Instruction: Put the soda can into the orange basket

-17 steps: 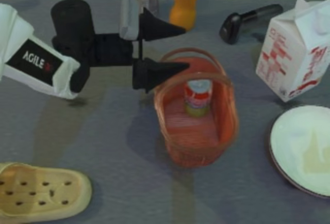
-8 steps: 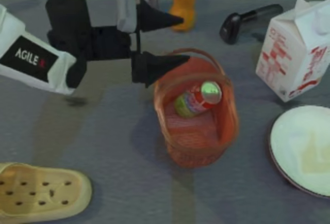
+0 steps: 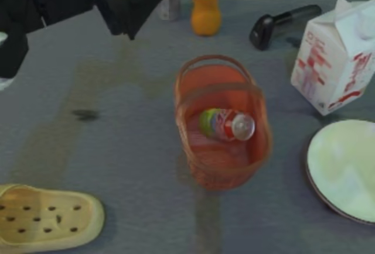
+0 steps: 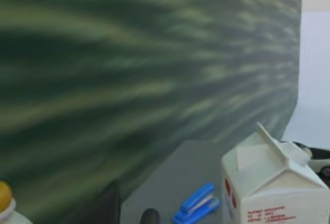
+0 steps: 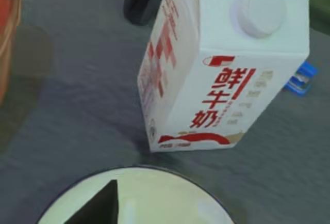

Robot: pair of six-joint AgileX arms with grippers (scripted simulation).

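Observation:
The soda can point(image 3: 227, 124) lies on its side inside the orange basket point(image 3: 193, 84). Its silver top points to the table's right and its green end to the left. The basket stands upright mid-table with both handles up. My left gripper point(image 3: 135, 11) is raised at the back left, well clear of the basket, and holds nothing. The left wrist view faces the green back wall and shows neither can nor basket. My right gripper point(image 5: 147, 206) hovers parked over the white plate point(image 5: 170, 198). One black finger point(image 5: 103, 206) shows there with nothing against it.
An orange juice bottle point(image 3: 206, 8) and a black scanner point(image 3: 281, 24) stand along the back. A milk carton point(image 3: 337, 61) and the plate point(image 3: 343, 169) fill the right side. A yellow clog point(image 3: 47, 218) lies at the front left. Behind the carton lies a blue stapler point(image 4: 196, 203).
The can has tipped from upright to lying on its side in the basket. My left gripper has pulled away from the basket's rim, up and toward the back left.

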